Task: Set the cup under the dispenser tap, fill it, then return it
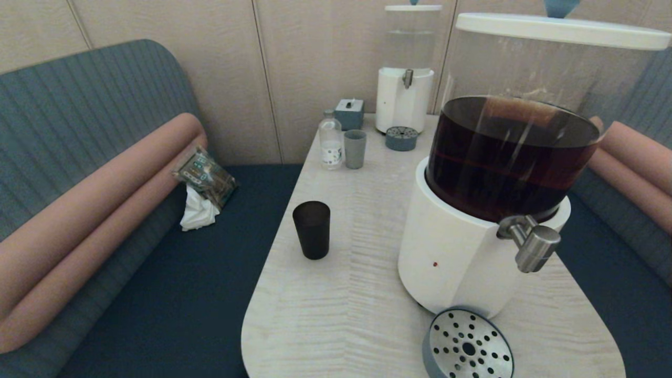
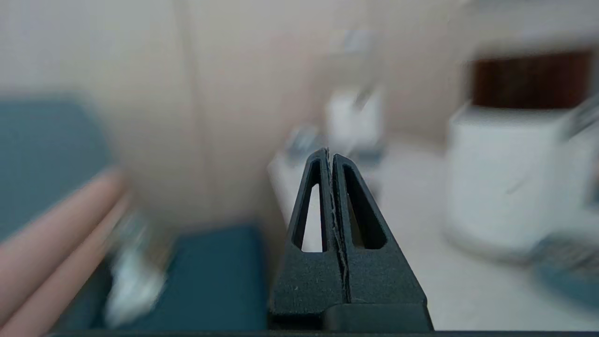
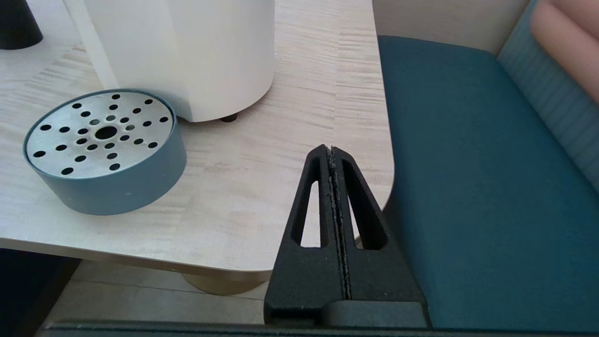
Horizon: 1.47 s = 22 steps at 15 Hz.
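Observation:
The black cup [image 1: 312, 229] stands upright on the pale wooden table [image 1: 357, 294], left of the big white-based dispenser [image 1: 472, 247] holding dark brown liquid. Its brushed-steel tap [image 1: 531, 243] juts out at the front right, above and a little right of a round perforated drip tray [image 1: 467, 346]. Neither arm shows in the head view. My left gripper [image 2: 330, 152] is shut and empty, off the table's near left side. My right gripper [image 3: 331, 149] is shut and empty, low at the table's near right corner. The cup's base [image 3: 16, 23] shows beyond the drip tray [image 3: 100, 150].
At the table's back stand a clear-liquid dispenser [image 1: 405, 94] with a small drip tray [image 1: 401, 138], a pale grey-green cup [image 1: 355, 149], a small bottle [image 1: 331, 142] and a grey box [image 1: 349, 113]. Blue benches flank the table; a snack bag [image 1: 206, 177] and tissue [image 1: 197, 212] lie on the left one.

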Motion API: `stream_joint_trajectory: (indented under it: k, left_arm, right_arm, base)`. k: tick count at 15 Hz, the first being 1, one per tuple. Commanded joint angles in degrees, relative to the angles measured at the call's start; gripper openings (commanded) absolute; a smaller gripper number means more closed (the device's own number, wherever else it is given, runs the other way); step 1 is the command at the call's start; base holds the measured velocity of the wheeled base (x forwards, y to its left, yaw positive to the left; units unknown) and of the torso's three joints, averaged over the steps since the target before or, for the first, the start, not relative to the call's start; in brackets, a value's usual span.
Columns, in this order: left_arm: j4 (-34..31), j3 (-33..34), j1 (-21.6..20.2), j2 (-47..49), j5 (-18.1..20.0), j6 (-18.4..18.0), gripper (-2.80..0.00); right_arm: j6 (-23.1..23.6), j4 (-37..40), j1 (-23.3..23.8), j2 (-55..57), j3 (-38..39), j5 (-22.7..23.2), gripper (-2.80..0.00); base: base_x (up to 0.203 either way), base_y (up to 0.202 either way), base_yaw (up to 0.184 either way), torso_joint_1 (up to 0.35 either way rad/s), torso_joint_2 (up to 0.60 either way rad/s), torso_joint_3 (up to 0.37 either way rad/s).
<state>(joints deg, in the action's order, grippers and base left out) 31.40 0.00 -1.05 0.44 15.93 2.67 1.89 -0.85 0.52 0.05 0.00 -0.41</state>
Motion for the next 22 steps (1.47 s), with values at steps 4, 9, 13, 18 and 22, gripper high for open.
stream_joint_trajectory:
  k: [4, 9, 13, 18, 22]
  left_arm:
    - [-18.7, 2.3, 0.0, -0.4, -12.4, -9.2, -2.8]
    - [-23.8, 2.3, 0.0, -0.4, -13.0, -9.5, -2.8]
    - [-23.4, 2.3, 0.0, -0.4, -12.9, -9.1, -2.8]
    - [-23.4, 2.3, 0.0, -0.4, -13.0, -8.8, -2.8]
    - [-23.5, 2.3, 0.0, -0.4, -12.9, -9.5, -2.8]
  right_arm:
    - [0.0, 0.0, 0.0, 0.0, 0.1, 0.0, -2.8]
    - [0.0, 0.0, 0.0, 0.0, 0.2, 0.0, -2.8]
    - [0.0, 0.0, 0.0, 0.0, 0.2, 0.0, -2.8]
    - [0.0, 0.0, 0.0, 0.0, 0.1, 0.0, -2.8]
    - [0.3, -0.2, 0.0, 0.0, 0.3, 0.1, -2.8]
  base:
    - [0.0, 0.0, 0.0, 0.0, 0.0, 0.0]
    - [0.0, 0.0, 0.0, 0.0, 0.0, 0.0]
    - [0.0, 0.0, 0.0, 0.0, 0.0, 0.0]
    - [0.0, 0.0, 0.0, 0.0, 0.0, 0.0]
    - [0.0, 0.0, 0.0, 0.0, 0.0, 0.0]
